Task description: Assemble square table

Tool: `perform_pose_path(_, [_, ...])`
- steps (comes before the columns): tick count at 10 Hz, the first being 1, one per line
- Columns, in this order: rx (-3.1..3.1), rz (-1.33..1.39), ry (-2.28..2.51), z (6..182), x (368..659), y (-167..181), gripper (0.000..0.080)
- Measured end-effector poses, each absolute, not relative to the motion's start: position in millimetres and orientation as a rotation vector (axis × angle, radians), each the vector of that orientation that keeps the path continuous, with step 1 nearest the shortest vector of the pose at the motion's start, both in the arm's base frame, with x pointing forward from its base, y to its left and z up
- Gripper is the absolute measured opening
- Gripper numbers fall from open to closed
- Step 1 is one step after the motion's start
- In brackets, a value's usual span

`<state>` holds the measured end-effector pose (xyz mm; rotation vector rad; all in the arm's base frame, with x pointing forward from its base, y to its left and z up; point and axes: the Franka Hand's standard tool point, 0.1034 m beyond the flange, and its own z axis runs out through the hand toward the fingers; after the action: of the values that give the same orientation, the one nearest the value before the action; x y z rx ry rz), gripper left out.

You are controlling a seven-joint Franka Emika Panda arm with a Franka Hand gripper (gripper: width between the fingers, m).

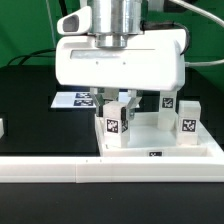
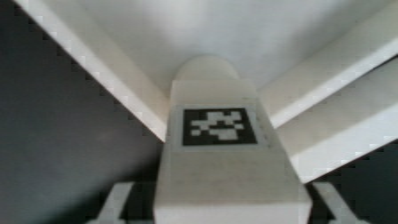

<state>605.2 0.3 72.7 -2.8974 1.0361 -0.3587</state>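
A leg block (image 1: 113,122) stands upright between the gripper (image 1: 115,104) fingers, on the square table slab (image 1: 160,147); another leg block (image 1: 187,117) stands beside the hand, toward the exterior view's right

Square table top (image 1: 160,147): white slab, raised rim, flat on black surface beside white rail. Legs: three white tagged blocks upright at (image 1: 112,124), (image 1: 167,104), (image 1: 188,118); front one between fingers.

worktop (image 1: 30,100): black, flat | on it: white square table slab (image 1: 160,147) with leg blocks standing on it; long white border rail (image 1: 60,170) along front; marker board (image 1: 75,100) behind slab
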Motion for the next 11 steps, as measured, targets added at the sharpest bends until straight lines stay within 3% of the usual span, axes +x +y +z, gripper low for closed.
perform_pose_path(4, [-2.624,-0.320,1.587,72.3,603.5,0.3,0.0291])
perform_pose_path(6, [-2.510,-0.308,1.727,72.6,603.3,-1.4,0.0292])
perform_pose_path(7, [-2.502,-0.309,1.734,72.9,603.6,-1.6,0.0340])
perform_pose_path(8, [-2.547,-0.313,1.679,72.8,603.6,-1.5,0.0340])
perform_pose_path(9, [-2.654,-0.321,1.528,72.8,603.6,-2.2,0.0525])
perform_pose_path(10, [-2.692,-0.323,1.468,72.8,603.7,-2.2,0.0525])
perform_pose_path(11, [-2.759,-0.329,1.357,73.2,604.2,-2.3,0.0623])
